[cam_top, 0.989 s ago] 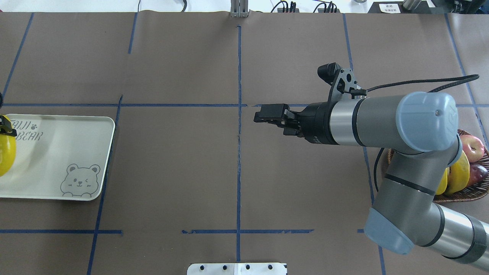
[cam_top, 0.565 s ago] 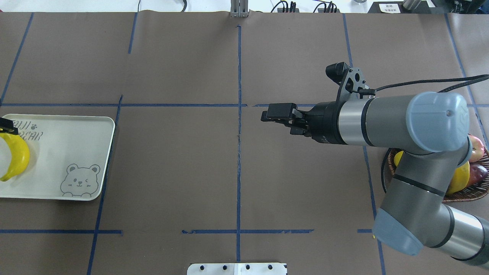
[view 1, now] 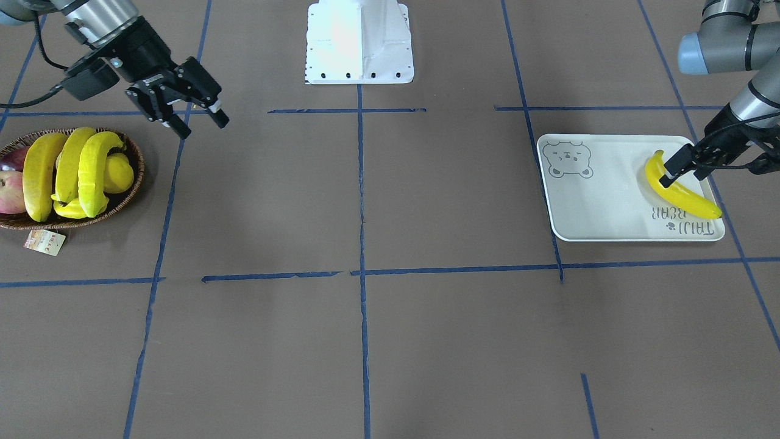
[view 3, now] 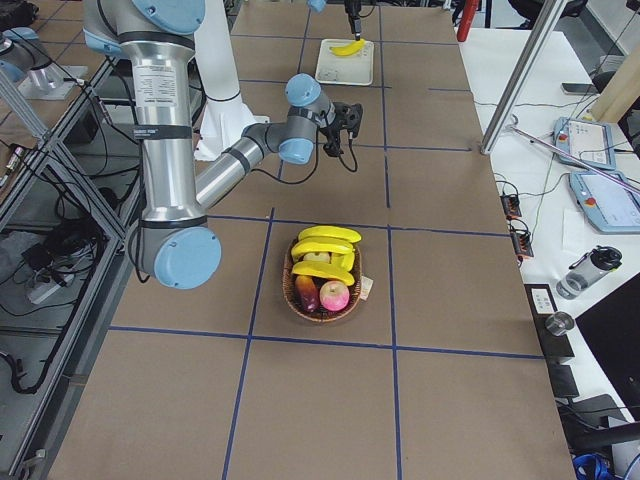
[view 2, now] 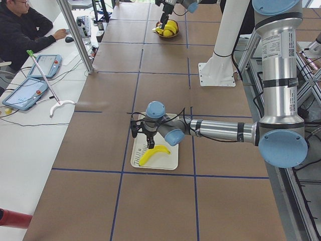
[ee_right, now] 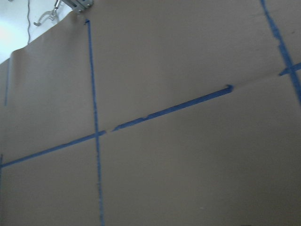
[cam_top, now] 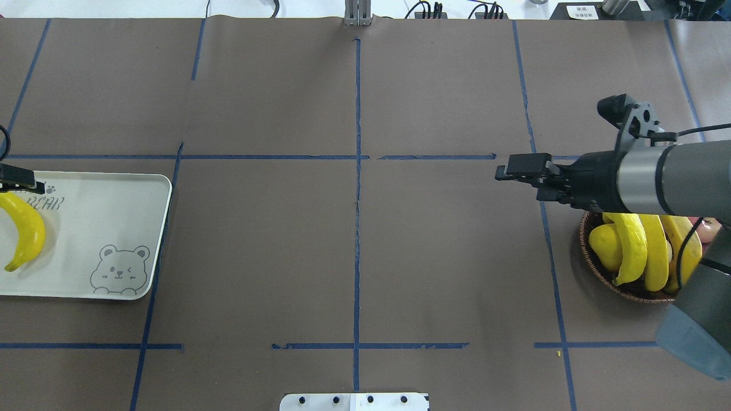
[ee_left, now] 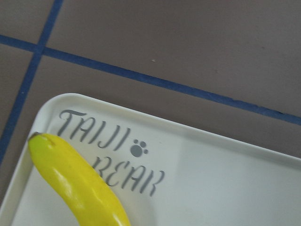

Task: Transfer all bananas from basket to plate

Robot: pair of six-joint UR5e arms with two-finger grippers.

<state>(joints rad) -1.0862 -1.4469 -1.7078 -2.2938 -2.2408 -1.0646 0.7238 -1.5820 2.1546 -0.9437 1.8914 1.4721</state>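
Note:
One banana point(view 1: 682, 195) lies flat on the plate point(view 1: 603, 201), over its lettering; it also shows in the overhead view point(cam_top: 25, 228) and the left wrist view point(ee_left: 80, 188). My left gripper point(view 1: 685, 171) is just above the banana's upper end, open, fingers apart, clear of it. Three bananas point(view 1: 70, 164) lie in the basket point(view 1: 73, 222), also seen overhead point(cam_top: 631, 245). My right gripper point(view 1: 201, 125) is open and empty, hovering just beyond the basket point(cam_top: 599, 274) toward the table's middle.
The basket also holds a yellow pear point(view 1: 119, 174) and red apples point(view 1: 9, 189); its paper tag point(view 1: 44, 242) lies on the table. A white mounting plate point(view 1: 359, 42) sits at the robot's base. An operator point(view 2: 20, 30) sits beside tablets.
The banana swung from hanging in my left gripper to lying flat on the plate, and the gripper let go. My right arm drew back to the right, toward the basket.

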